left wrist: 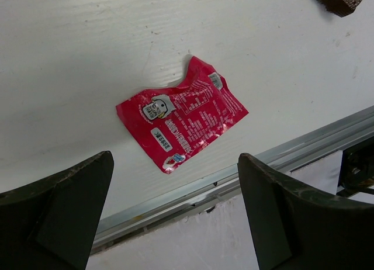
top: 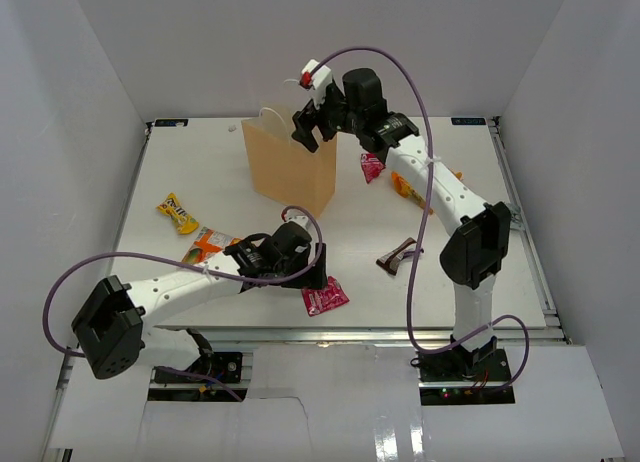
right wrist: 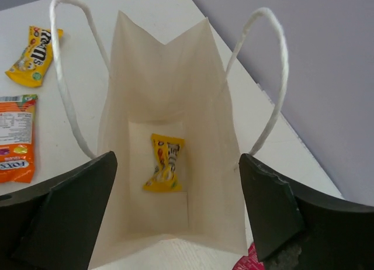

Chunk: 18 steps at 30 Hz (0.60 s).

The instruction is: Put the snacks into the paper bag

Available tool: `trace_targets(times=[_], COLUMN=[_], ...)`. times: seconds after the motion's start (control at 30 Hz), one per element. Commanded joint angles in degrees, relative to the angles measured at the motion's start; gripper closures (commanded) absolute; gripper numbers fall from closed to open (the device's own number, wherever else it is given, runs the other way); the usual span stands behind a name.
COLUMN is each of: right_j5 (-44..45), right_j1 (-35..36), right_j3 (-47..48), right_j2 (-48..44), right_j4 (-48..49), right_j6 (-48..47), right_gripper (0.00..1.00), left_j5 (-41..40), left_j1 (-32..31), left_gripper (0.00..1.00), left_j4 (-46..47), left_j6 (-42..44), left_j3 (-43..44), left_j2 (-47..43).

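Right wrist view: right gripper (right wrist: 177,165) spread wide, empty, above bag (right wrist: 169,89); yellow packet (right wrist: 165,163) on bag floor. Left gripper (left wrist: 175,159) spread wide, empty, over magenta packet (left wrist: 181,115) at 6 o'clock of table (top: 200,172); bag at 12.

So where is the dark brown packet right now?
Top view: the dark brown packet lies on the table right of centre, between the magenta packet and the right arm.

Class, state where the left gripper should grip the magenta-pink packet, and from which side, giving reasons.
Probably from straight above: the magenta-pink packet lies flat on the table. Pinch across its crumpled, notched edge with the left gripper.
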Motion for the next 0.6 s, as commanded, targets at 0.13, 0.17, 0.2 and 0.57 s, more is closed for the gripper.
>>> trace_targets(times=[0.13,0.17,0.2,0.57], right_j5=[-15.2,-17.2,-20.9,-31.6], right_j1=[-7.2,-9.1,-10.1,-23.8], right_j3=[-4.9,-9.3,-11.9,-50.0], right_j2=[-13.8,-15.5,-17.0,-40.9], right_j4=[-3.7,-4.4,-5.3,-8.5], right_j6=[-0.4,-2.5,-3.8,-7.8], right_gripper=[0.04,0.04,0.03,0.03], left_j5=[1.8,2.1,2.7,1.6], left_j1=[-2.7,-3.1,-3.3,-5.3], left_gripper=[0.02,0.03,0.04,0.06], left_j4=[0.2,0.2,0.2,-1.1], left_j6=[8.0,10.7,12.1,34.7], left_j3=[4.9,5.2,6.0,12.3], left_j2=[5.6,6.7,8.9,20.0])
